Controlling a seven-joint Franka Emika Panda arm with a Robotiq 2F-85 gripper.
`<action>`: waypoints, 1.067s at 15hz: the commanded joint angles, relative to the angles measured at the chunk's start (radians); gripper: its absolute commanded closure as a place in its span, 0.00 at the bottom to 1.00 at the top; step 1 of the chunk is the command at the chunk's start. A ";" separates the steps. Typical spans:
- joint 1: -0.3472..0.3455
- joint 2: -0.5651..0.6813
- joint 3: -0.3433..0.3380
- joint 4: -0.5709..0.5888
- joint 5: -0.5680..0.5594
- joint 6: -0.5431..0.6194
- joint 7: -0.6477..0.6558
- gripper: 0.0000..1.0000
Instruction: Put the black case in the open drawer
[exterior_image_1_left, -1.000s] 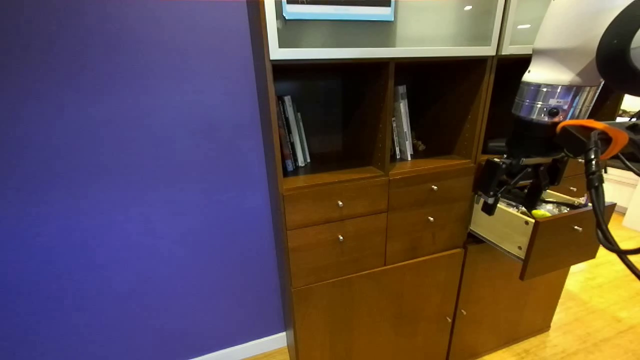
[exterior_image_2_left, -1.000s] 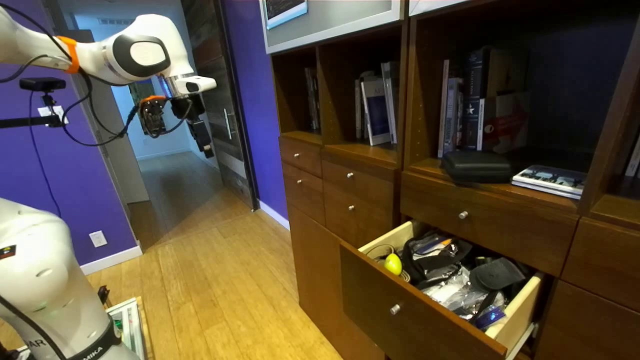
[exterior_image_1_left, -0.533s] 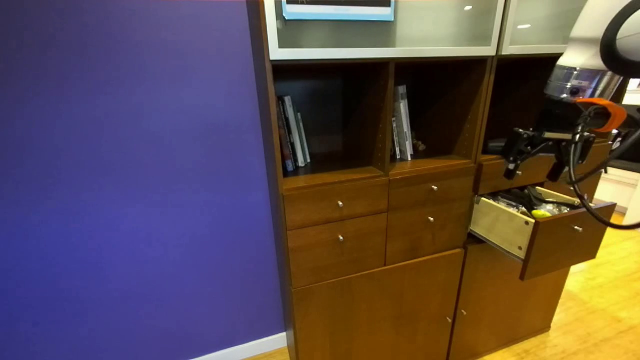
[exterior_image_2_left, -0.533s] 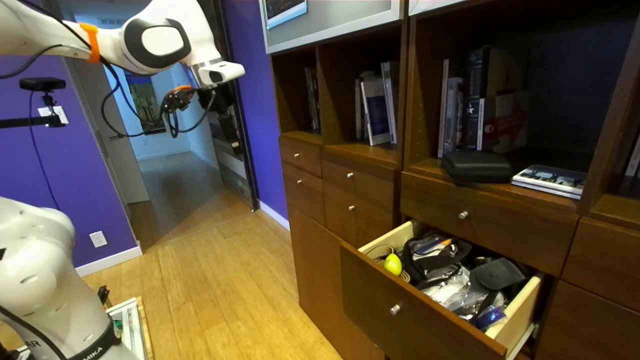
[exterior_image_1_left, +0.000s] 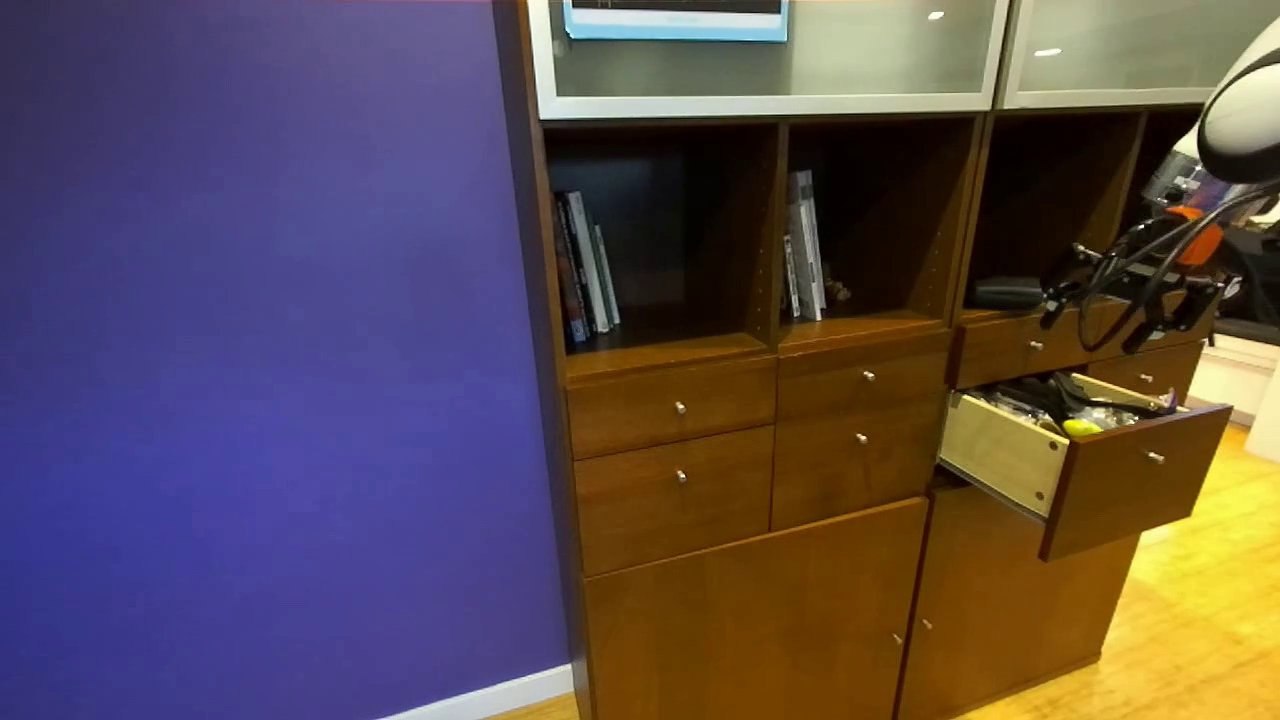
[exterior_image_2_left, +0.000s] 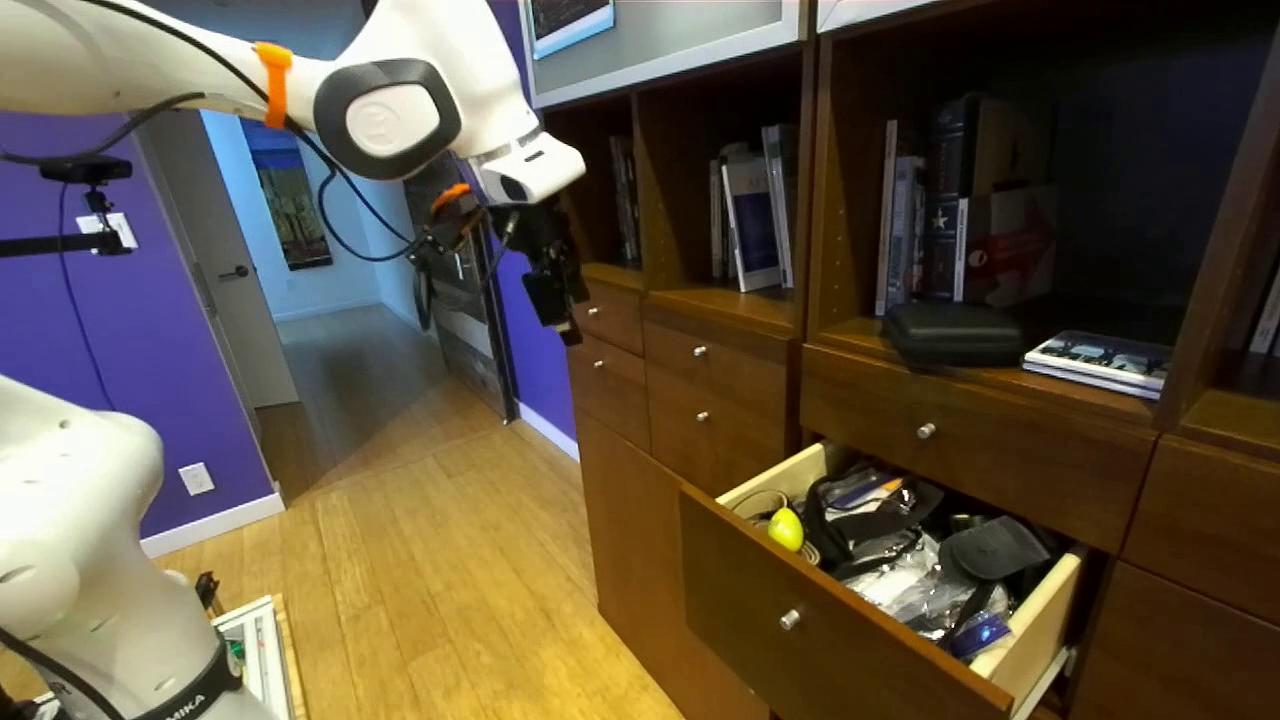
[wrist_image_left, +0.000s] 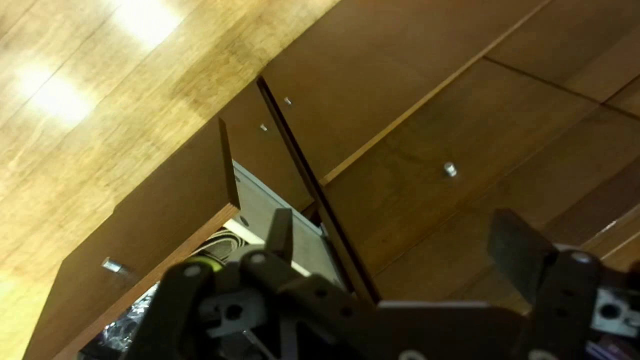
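The black case (exterior_image_2_left: 950, 333) lies flat on the shelf edge above the open drawer; it also shows in an exterior view (exterior_image_1_left: 1005, 292), partly behind the gripper. It is out of the wrist view. The open drawer (exterior_image_2_left: 830, 610) has a brown wooden front, a small knob and pale sides. It is filled with bags, black items and a yellow-green object. It also shows in an exterior view (exterior_image_1_left: 1130, 485) and in the wrist view (wrist_image_left: 145, 225). My gripper (exterior_image_1_left: 1092, 332) is open and empty, above the drawer and apart from the case. Its spread fingers show in the wrist view (wrist_image_left: 394, 220).
Books (exterior_image_2_left: 960, 220) stand behind the case. A white booklet stack (exterior_image_2_left: 1100, 362) lies beside it on the shelf. A closed drawer front (exterior_image_2_left: 980, 440) with a knob is between shelf and open drawer. A vertical divider (exterior_image_2_left: 818, 200) bounds the compartment. Cables hang from the arm.
My gripper has moved right in both exterior views, closer to the shelf with the case, and tilted. It stays open. The case and drawer have not moved.
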 joint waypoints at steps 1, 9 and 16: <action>-0.011 0.016 -0.003 0.002 0.005 0.010 -0.009 0.00; -0.062 0.101 0.000 0.044 -0.038 0.161 0.049 0.00; -0.154 0.373 -0.079 0.266 -0.079 0.439 0.086 0.00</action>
